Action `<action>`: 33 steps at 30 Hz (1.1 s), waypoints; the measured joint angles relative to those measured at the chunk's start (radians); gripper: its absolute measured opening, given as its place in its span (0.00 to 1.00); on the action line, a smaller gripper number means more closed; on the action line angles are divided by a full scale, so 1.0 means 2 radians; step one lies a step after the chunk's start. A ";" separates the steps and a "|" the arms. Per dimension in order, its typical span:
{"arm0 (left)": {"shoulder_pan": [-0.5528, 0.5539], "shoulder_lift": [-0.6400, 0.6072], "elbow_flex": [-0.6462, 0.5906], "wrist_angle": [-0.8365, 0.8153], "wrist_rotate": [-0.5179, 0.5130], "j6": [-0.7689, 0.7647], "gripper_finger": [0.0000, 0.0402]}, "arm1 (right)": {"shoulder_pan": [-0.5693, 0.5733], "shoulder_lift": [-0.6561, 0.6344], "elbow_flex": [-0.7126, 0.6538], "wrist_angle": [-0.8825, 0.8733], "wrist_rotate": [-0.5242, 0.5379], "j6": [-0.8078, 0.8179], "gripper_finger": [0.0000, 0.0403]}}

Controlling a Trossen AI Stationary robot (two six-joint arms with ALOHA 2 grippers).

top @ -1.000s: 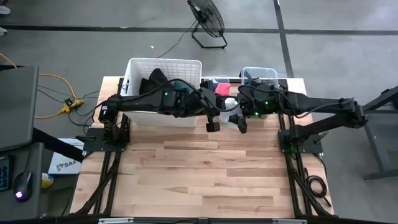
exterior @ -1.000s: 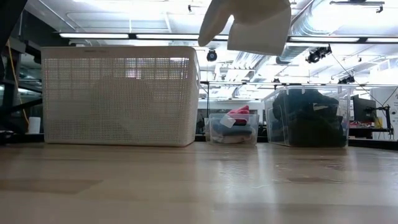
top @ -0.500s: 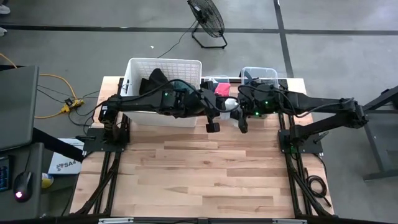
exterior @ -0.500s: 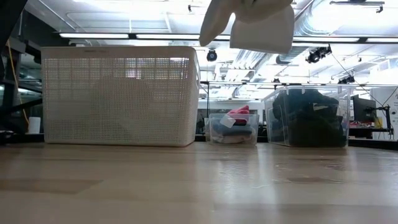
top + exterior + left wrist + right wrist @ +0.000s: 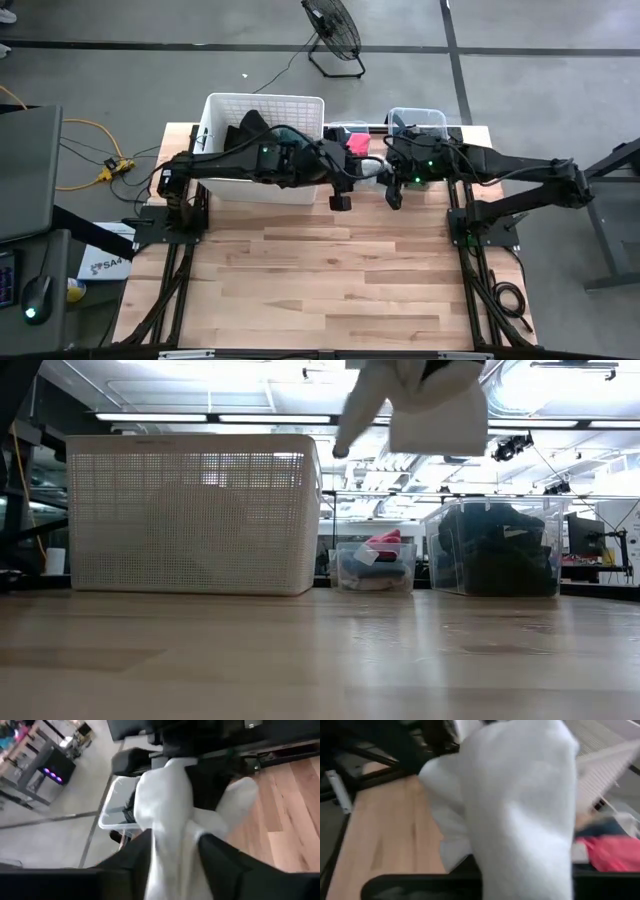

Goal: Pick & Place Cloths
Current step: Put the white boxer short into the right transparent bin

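**White cloth hanging in the air between both grippers**

Nearest the low camera is just bare pale wooden table (image 5: 320,660). Above its middle a soft white fabric cloth (image 5: 425,405) dangles well clear of the wood, stretched between the two arms (from overhead only a small white patch (image 5: 369,168) peeks out between them).

The right gripper (image 5: 393,197) is clenched on that white cloth; its own wrist camera is almost filled by the fabric (image 5: 520,805). The left gripper (image 5: 340,201) sits just beside it, with the cloth running between its dark fingers (image 5: 125,865), which look partly apart. Honestly I can't tell if it's really gripping or letting go.

Further back, along the far edge of the table: a white slatted plastic basket (image 5: 190,515) with black and teal-green cloths (image 5: 262,130) inside, then a small clear plastic tub (image 5: 375,568) holding a red-pink piece (image 5: 385,542) on top of other bits, then a larger clear plastic tub (image 5: 495,548) stuffed with black cloths (image 5: 495,555).

Beyond the table, a black floor fan (image 5: 332,30) stands on the grey floor.
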 joint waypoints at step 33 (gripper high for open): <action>0.289 -0.062 0.005 -0.068 0.455 0.023 0.76 | -0.294 0.153 0.142 -0.446 0.139 -0.047 0.02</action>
